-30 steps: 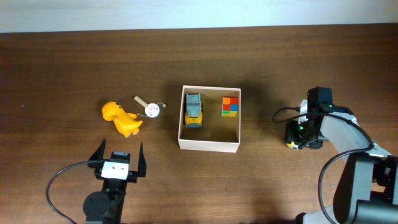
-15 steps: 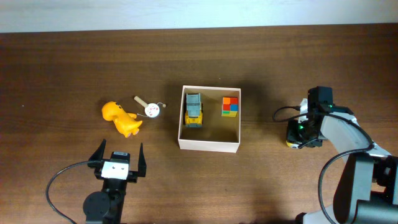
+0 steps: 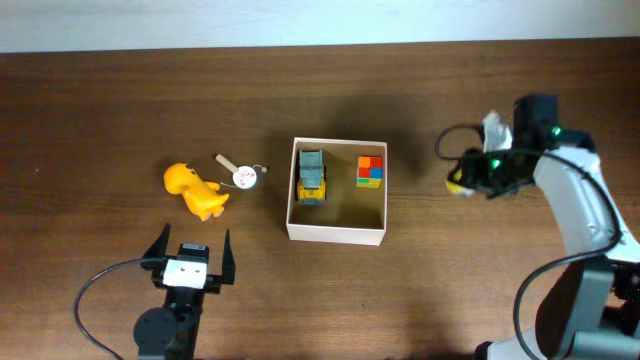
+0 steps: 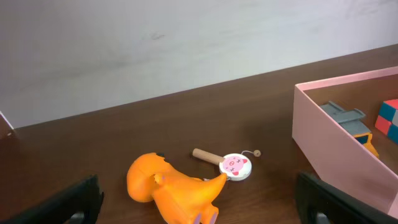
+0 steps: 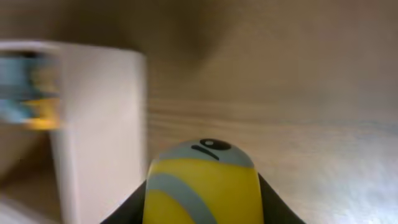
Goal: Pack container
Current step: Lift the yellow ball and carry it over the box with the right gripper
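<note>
The container (image 3: 335, 233) sits mid-table, white-walled with a tan inside; it also shows in the left wrist view (image 4: 323, 140) and the right wrist view (image 5: 99, 124). Inside lie a grey-and-yellow toy truck (image 3: 312, 176) and a coloured cube (image 3: 371, 171). My right gripper (image 3: 468, 178) is shut on a yellow-and-grey toy (image 5: 202, 186), held above the table just right of the container. My left gripper (image 3: 189, 262) is open and empty, in front of an orange dinosaur toy (image 3: 194, 191) and a small round pink-faced toy with a wooden handle (image 3: 240, 172).
The dinosaur (image 4: 174, 193) and the round toy (image 4: 234, 166) lie left of the container. The white wall runs along the table's far edge (image 3: 320, 45).
My right gripper has lifted the yellow-and-grey toy from the table at the right and moved it up and left toward the container. The left arm has not moved.
</note>
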Tool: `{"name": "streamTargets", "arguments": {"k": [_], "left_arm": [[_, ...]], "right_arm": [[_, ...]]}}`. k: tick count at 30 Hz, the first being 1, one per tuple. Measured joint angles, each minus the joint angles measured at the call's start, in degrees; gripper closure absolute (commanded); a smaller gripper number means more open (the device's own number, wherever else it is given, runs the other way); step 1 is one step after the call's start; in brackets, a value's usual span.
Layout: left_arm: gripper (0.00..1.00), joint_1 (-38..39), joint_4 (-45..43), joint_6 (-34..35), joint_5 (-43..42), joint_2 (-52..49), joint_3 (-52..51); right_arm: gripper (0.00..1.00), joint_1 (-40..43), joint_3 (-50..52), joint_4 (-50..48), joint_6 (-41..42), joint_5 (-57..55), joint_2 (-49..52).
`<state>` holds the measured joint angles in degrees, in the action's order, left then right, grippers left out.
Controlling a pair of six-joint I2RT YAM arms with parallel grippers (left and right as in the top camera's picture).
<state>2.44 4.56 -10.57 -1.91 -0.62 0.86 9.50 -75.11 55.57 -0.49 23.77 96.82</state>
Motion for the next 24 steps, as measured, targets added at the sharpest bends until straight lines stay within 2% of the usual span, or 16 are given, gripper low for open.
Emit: {"name": "streamTargets", "arguments": {"k": [5, 11, 15, 19, 24], "left_arm": [[0.01, 0.00, 0.00, 0.00, 0.00, 0.00, 0.00], [0.01, 0.00, -0.02, 0.00, 0.00, 0.00, 0.00], [0.01, 0.00, -0.02, 0.00, 0.00, 0.00, 0.00], [0.01, 0.00, -0.02, 0.00, 0.00, 0.00, 0.00], [0.01, 0.00, 0.00, 0.00, 0.00, 0.00, 0.00]], "right_arm": [[0.65, -2.19, -9.99, 4.09, -5.77, 12.90, 0.00], [0.65, -12.59, -13.14, -1.27, -7.45, 16.44, 0.00], [0.65, -21.88, -13.14, -3.87, -5.60, 7.48, 0.00], [0.65, -30.82, -13.16, -5.27, -2.03, -8.09, 0.35], [0.65, -36.41, -13.18, -6.99, 0.90, -19.32, 5.22]]}}
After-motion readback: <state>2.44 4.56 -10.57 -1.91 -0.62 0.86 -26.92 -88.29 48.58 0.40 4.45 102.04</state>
